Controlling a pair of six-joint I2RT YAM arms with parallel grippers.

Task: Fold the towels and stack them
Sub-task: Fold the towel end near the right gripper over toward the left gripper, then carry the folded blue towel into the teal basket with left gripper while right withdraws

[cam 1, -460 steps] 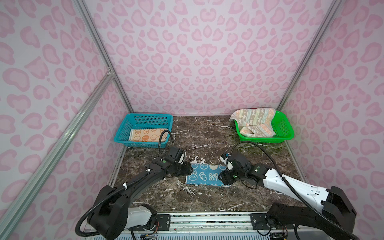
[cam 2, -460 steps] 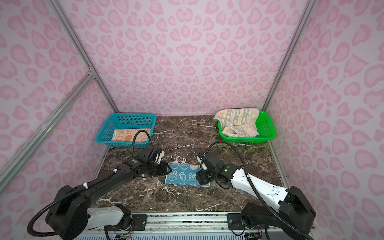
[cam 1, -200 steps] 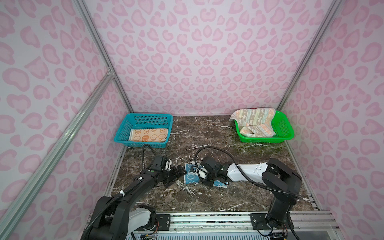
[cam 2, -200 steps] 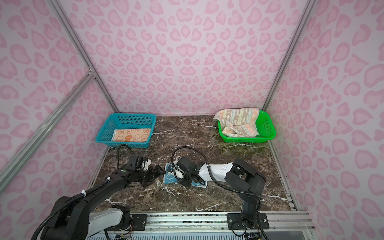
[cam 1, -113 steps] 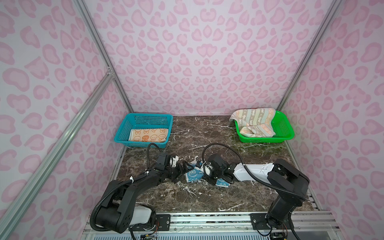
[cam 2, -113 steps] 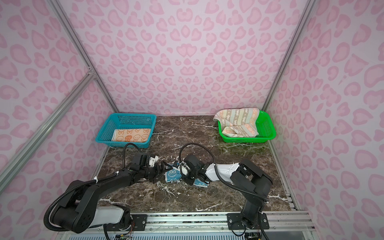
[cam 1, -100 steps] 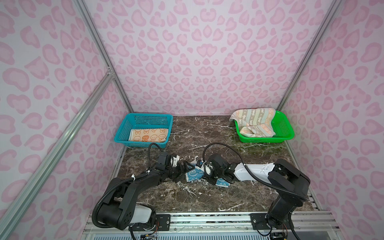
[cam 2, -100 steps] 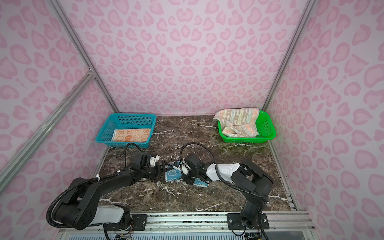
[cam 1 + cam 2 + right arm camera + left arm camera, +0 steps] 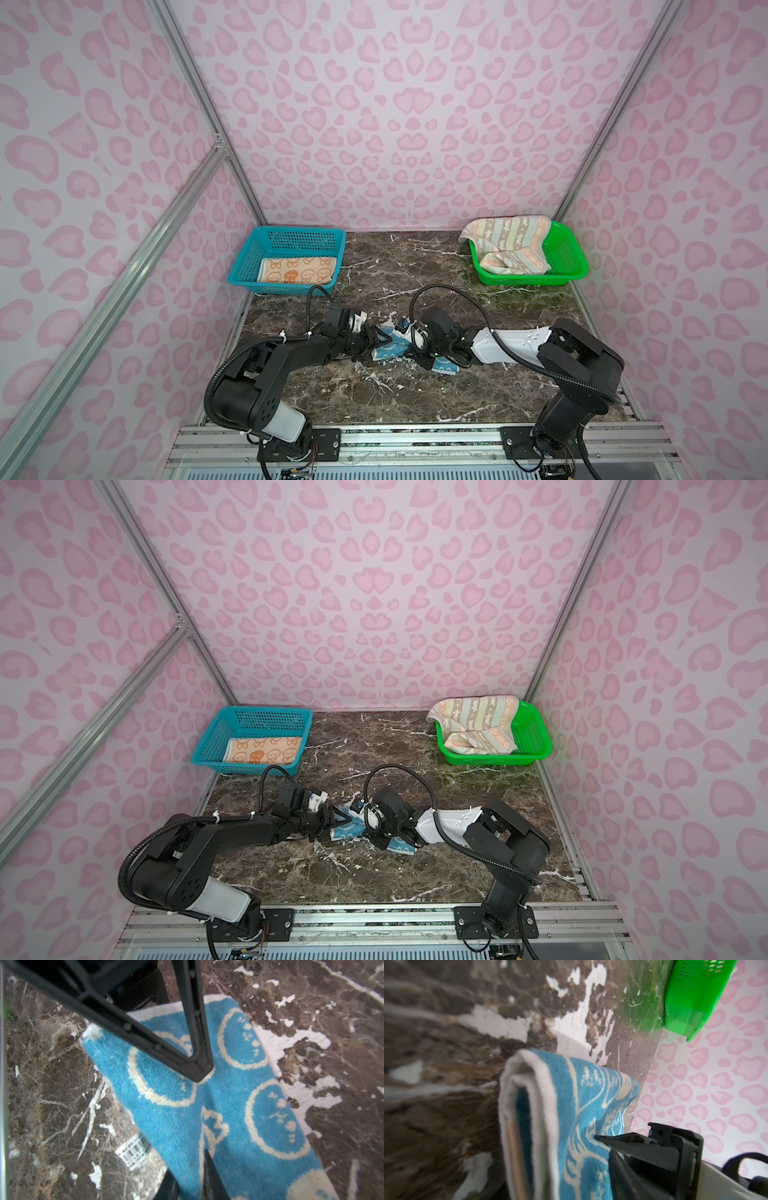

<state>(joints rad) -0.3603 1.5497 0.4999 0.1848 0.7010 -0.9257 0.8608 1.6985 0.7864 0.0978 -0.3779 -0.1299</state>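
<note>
Our right hand (image 9: 186, 1169) pinches the blue printed terry towel (image 9: 228, 1095), limp and light; we'd grip hemmed corners. Our left hand (image 9: 379, 337) does not have it yet.

Blue towel (image 9: 388, 351) lies folded centrally, orange towel (image 9: 297, 269) flat in blue basket (image 9: 244, 266), striped towel (image 9: 507, 245) overhanging green basket (image 9: 570, 266).

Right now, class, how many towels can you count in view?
3: orange towel in the blue basket, striped towel in the green basket, blue towel on the table. Others may lie hidden.
</note>
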